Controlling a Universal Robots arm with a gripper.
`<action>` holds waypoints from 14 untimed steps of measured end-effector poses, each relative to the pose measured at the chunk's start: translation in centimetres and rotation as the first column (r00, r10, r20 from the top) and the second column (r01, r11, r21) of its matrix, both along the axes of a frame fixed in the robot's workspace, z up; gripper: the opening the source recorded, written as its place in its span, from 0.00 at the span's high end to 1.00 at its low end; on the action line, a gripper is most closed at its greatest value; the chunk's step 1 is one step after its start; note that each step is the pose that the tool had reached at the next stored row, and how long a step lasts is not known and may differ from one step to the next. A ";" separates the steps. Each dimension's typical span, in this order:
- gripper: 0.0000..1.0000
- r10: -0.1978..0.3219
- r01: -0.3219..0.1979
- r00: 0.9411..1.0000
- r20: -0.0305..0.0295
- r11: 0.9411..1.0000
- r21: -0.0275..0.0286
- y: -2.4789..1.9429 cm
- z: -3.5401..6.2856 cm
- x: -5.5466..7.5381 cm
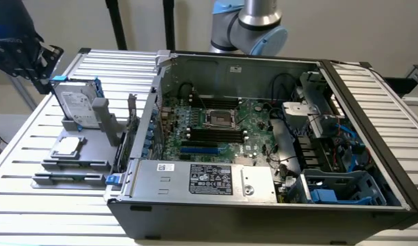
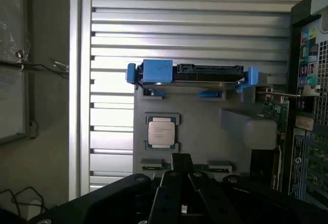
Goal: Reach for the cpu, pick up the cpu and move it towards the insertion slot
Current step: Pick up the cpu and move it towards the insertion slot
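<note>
Over on the exterior view's left, the cpu (image 1: 67, 146) lay flat in its grey holder (image 1: 91, 147), well apart from the insertion slot (image 1: 219, 119) inside the case (image 1: 195, 225). From the wrist view, the gripper (image 2: 182, 166) hung near the chip without touching it; parted or closed, I could not tell. I judged it best to centre squarely over it before descending.

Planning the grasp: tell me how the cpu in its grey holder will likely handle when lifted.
The cpu looks a thin, flat, metal-topped square, so probably stiff and light. Its smooth top may be slippery. It lies flat in a recess of the grey holder, so rolling or tipping seems unlikely.
</note>
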State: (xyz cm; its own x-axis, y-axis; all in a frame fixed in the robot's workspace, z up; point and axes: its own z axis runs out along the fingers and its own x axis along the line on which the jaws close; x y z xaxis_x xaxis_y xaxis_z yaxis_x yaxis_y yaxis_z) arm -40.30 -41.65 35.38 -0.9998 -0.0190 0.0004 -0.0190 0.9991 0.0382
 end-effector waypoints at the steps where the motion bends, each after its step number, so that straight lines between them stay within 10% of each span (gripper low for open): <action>1: 0.89 0.000 0.000 1.000 0.000 1.000 0.000 0.00 -0.02 -0.4; 14: 0.82 0.000 0.000 1.000 -0.002 1.000 0.000 0.02 -0.07 -1.4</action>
